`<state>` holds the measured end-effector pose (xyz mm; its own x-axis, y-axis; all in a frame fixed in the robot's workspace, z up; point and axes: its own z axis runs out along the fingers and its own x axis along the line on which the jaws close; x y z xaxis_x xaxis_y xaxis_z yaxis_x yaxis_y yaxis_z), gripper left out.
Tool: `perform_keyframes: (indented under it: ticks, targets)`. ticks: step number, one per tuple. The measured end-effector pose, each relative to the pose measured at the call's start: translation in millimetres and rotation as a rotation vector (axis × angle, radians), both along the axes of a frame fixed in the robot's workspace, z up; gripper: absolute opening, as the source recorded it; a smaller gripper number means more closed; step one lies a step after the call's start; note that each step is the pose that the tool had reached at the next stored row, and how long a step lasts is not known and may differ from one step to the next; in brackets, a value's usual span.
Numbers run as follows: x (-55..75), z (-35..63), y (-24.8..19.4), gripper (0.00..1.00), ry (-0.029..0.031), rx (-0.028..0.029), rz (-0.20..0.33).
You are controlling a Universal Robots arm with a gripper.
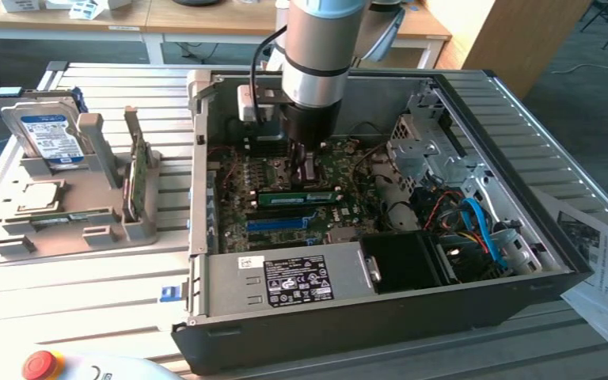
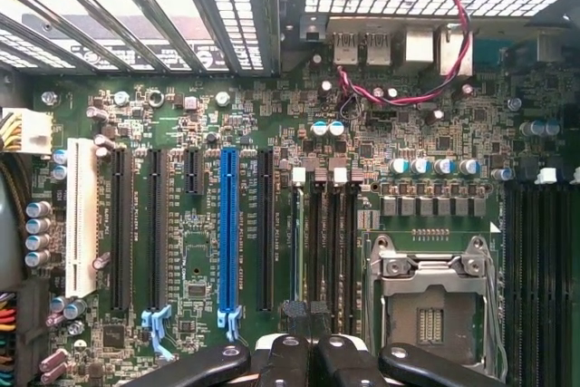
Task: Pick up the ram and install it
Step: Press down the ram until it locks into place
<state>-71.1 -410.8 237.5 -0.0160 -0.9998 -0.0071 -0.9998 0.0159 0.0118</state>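
My end effector (image 1: 306,170) is down inside the open computer case (image 1: 389,317), fingers (image 2: 288,362) closed together with nothing between them — just above the motherboard (image 2: 272,133). The ram (image 1: 295,195) lies seated in a slot on the board, right beside my fingertips, near the blue slot (image 2: 227,224).
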Motion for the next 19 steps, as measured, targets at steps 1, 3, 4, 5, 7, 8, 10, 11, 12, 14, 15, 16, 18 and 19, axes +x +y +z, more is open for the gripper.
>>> perform_keyframes:
  ticks: [1, 3, 4, 5, 7, 8, 10, 11, 12, 14, 15, 16, 18, 19]
  targets:
    - [0.0, -0.9, 0.0, 0.1, 0.0, 0.0, 0.0]
    - [0.0, -1.8, 0.0, 0.1, 0.0, -0.0001, 0.0]
    - [0.0, -1.8, 0.0, 0.1, 0.0, -0.0001, 0.0]
    - [0.0, -1.8, 0.0, 0.1, 0.0, -0.0001, 0.0]
    - [0.0, -2.0, 0.0, 0.1, 0.0, -0.0001, 0.0]
    - [0.0, -2.4, 0.0, 0.1, -0.0001, 0.0002, 0.0]
    - [0.0, -3.7, 0.0, 0.1, -0.0001, 0.0001, 0.0]
    - [0.0, -4.1, 0.0, 0.1, 0.0, 0.0, 0.0]
    - [0.0, -4.3, 0.0, 0.1, 0.0001, -0.0001, 0.0]
    - [0.0, -4.2, -0.1, 0.1, 0.0001, -0.0002, 0.0]
    - [0.0, -4.3, 0.0, 0.1, 0.0, -0.0001, 0.0]
    - [0.0, -4.3, 0.0, 0.1, 0.0, 0.0, 0.0]
    - [0.0, -5.2, 0.0, 0.1, -0.0002, 0.0003, 0.0]
    - [0.0, -5.5, 0.0, 0.1, -0.0001, 0.0001, 0.0]
